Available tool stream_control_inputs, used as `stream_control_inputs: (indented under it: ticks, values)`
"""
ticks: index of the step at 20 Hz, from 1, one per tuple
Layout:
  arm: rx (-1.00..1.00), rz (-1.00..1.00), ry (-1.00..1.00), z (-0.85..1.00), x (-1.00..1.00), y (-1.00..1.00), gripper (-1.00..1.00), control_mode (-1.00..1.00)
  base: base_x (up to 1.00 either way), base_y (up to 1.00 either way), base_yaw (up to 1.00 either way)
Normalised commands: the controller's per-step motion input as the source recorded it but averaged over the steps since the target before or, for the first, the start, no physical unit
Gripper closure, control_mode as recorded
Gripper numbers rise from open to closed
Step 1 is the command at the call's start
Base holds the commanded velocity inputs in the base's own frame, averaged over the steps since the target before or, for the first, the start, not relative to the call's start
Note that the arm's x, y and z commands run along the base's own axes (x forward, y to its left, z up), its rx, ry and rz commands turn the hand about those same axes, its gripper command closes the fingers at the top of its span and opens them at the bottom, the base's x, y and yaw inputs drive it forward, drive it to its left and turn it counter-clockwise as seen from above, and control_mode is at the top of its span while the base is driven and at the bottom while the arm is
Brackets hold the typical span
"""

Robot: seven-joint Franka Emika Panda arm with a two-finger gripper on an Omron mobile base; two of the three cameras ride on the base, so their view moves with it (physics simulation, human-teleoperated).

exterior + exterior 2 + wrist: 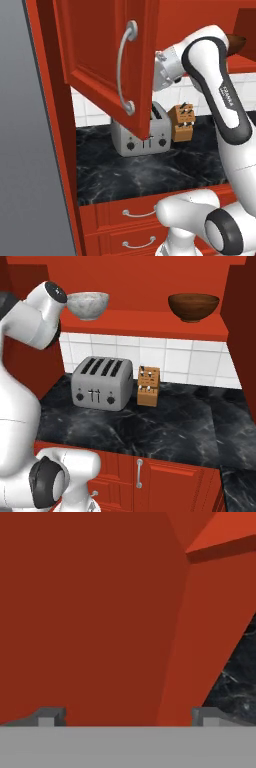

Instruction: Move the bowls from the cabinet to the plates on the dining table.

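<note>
Both bowls are being kept on the red inner shelf [145, 323] of the cabinet [100, 55]. The pale grey speckled bowl [88, 304] is sitting at the shelf's left end; the dark brown bowl [193, 306] is sitting well apart from it toward the right end, and its rim is also being glimpsed behind the arm [220, 90] in the left base view. Neither bowl is being touched or lifted. No plates and no dining table are being shown, so both transfers are being judged as not yet started: two bowls left to carry, none delivered.

The cabinet door [107, 65] is standing open, its curved silver handle [125, 67] facing the camera. The gripper [127, 716] is being held with its finger tips [47, 717] spread wide, nothing between them. It is being pointed at plain red panelling, probably the cabinet's inner wall near the shelf edge, though the close view is making this hard to confirm. A sliver of black counter [240, 677] is being seen at the right of the hand view.

Below the shelf, a silver toaster [102, 382] and a wooden knife block [148, 386] are standing just beside each other on the black counter backed by white tiles [165, 358]. Red drawers [130, 215] are sitting beneath the counter.
</note>
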Motion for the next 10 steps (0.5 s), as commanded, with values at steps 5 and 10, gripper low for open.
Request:
stream_control_inputs:
  ticks: [5,10]
  values:
    - [-0.17,0.10,-0.02,-0.06,-0.20,0.69,-1.00,-1.00,0.00,0.00,0.00]
    - [-0.06,0.07,-0.04,0.00,-0.05,0.00,-1.00,-1.00,0.00,0.00,0.00]
